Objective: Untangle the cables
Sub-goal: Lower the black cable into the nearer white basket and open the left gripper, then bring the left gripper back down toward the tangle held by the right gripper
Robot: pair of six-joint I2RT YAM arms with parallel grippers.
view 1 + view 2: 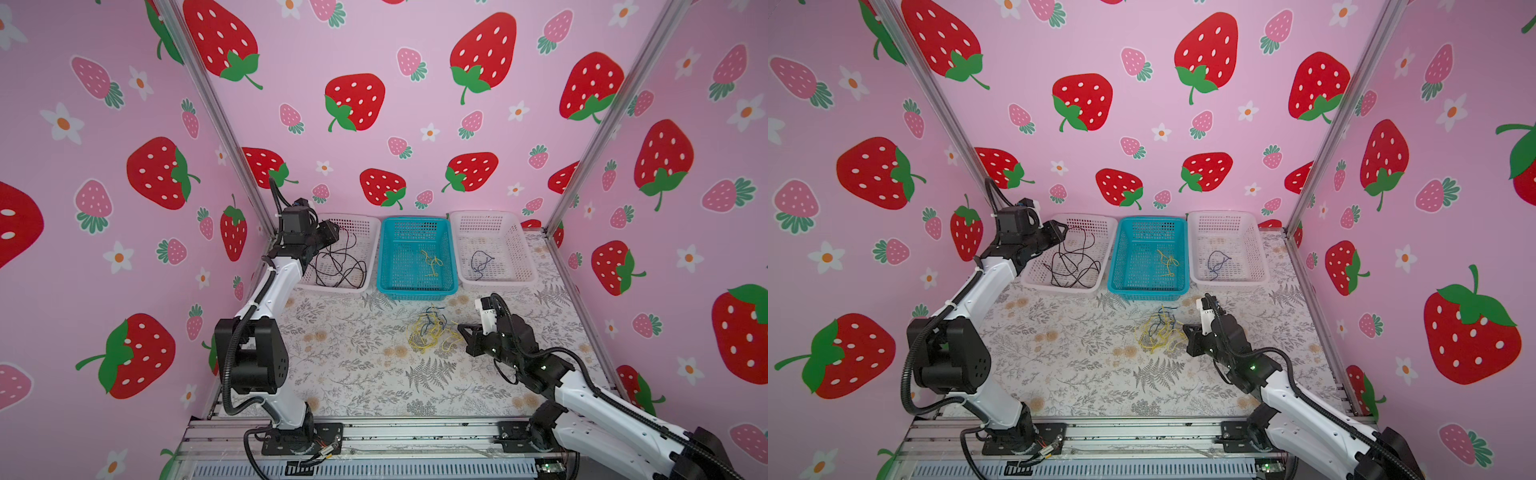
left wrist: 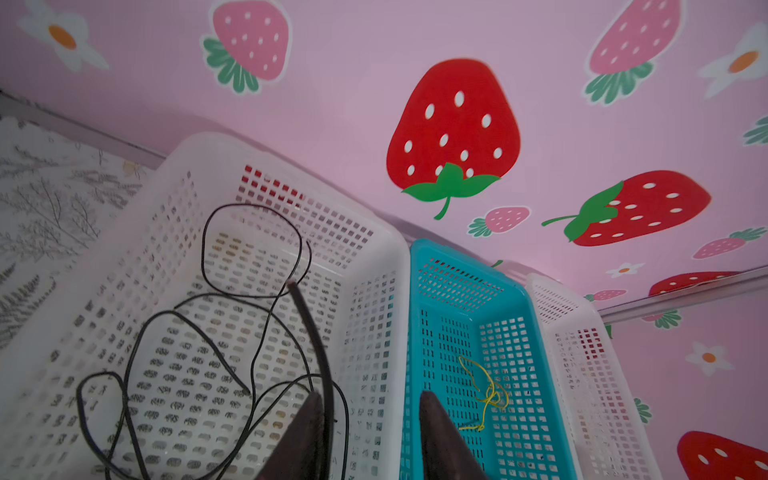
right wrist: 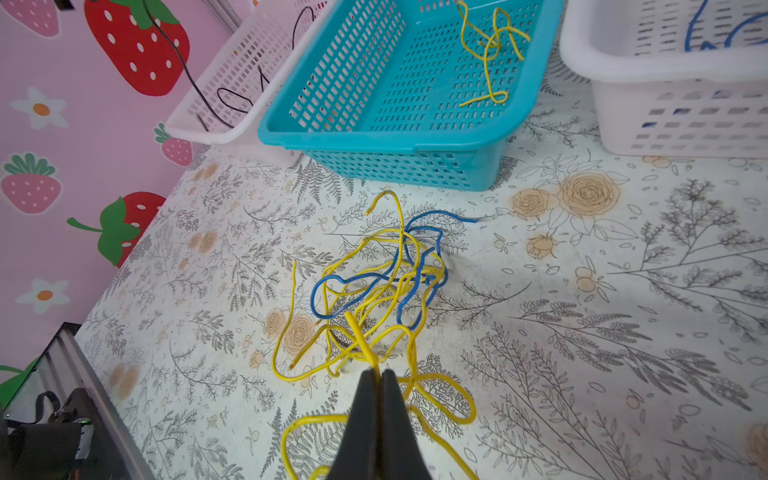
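Observation:
A tangle of yellow and blue cables [image 1: 432,328] [image 1: 1158,330] [image 3: 374,274] lies on the floral mat in front of the baskets. My right gripper [image 1: 461,328] [image 3: 379,371] is at the tangle's right edge, shut on a yellow strand. My left gripper [image 1: 332,232] [image 2: 370,394] hangs over the left white basket [image 1: 332,289] with its jaws apart. A black cable [image 2: 307,324] runs along the inside of one finger and down to the black cables [image 1: 336,262] in that basket.
The blue basket [image 1: 415,293] in the middle holds a yellow cable [image 1: 432,264] [image 3: 490,45]. The right white basket [image 1: 498,282] holds a dark blue cable [image 1: 480,264]. All three baskets stand against the back wall. Pink walls close in both sides.

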